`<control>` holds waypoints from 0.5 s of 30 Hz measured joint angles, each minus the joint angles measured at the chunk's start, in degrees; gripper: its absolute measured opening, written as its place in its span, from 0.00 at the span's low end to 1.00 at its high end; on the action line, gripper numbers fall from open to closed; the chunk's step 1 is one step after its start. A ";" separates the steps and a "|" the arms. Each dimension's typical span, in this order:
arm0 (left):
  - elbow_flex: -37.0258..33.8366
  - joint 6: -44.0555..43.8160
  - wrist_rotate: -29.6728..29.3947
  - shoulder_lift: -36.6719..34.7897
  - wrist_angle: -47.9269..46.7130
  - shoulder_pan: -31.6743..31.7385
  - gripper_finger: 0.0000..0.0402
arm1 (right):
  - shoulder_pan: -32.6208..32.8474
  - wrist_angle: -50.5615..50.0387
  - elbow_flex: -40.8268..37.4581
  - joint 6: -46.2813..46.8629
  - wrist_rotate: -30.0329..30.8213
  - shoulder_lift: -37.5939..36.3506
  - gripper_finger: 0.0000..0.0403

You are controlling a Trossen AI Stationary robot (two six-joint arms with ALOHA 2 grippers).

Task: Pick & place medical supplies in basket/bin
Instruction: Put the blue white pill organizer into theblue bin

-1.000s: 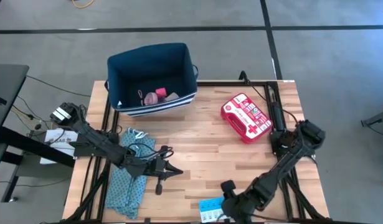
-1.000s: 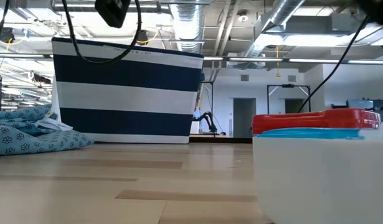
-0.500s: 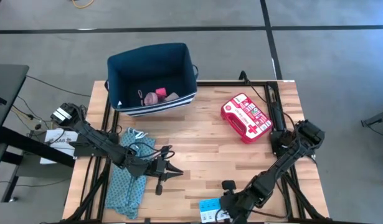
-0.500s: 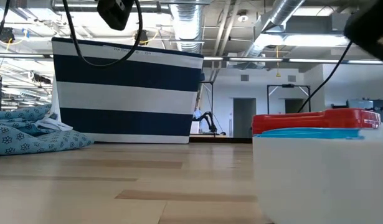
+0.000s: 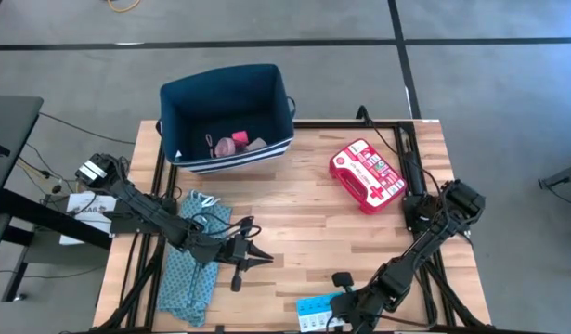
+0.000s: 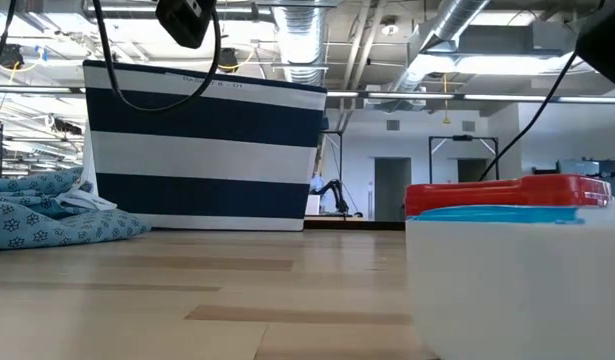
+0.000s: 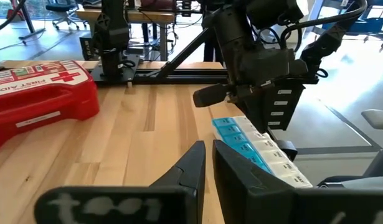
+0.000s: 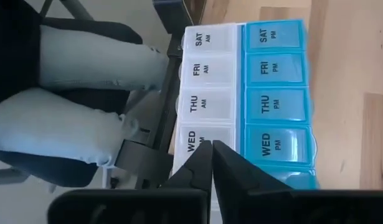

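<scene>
Over at the table's left edge lies a teal patterned cloth (image 5: 194,255), soft and crumpled, which is not part of the job. The left end effector (image 5: 257,259) hangs just beside it, out over bare wood toward the middle, its fingers pinched nearly together and holding nothing.

Near the far left corner stands the navy bin (image 5: 227,116), its mouth wide open, with a pink roll (image 5: 226,146) and another pinkish piece already resting on its floor. Its fabric walls look soft, so a drop from above should go easier than a push over the rim.

At the near edge, right of centre, lies the pill organizer (image 5: 315,313), a strip of white and blue day compartments. It looks light, stiff, smooth plastic, likely slippery on its lids. I'd take it across its narrow width, at the long edges near the middle, so it does not swing. The right end effector (image 5: 343,302) is right over it; in its own wrist view the fingers are closed to a slit above the "WED" cells and grip nothing.

Toward the far right corner sits the red first-aid case (image 5: 366,174), rigid and bulkier, likely the heaviest item here. It lies well apart from the organizer. Bare wood lies between the organizer and the bin; only the left arm stands near that path.
</scene>
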 joint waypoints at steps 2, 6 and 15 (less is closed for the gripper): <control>0.00 0.00 0.00 0.00 0.00 0.00 0.05 | 0.00 0.15 0.00 0.13 0.06 0.02 0.02; 0.00 -0.02 -0.04 0.00 0.00 0.00 0.05 | 0.49 1.88 0.00 2.02 0.28 0.07 0.01; 0.00 -0.42 -0.17 -0.02 -0.03 0.00 0.05 | 0.01 5.63 0.33 1.18 -1.94 5.77 0.00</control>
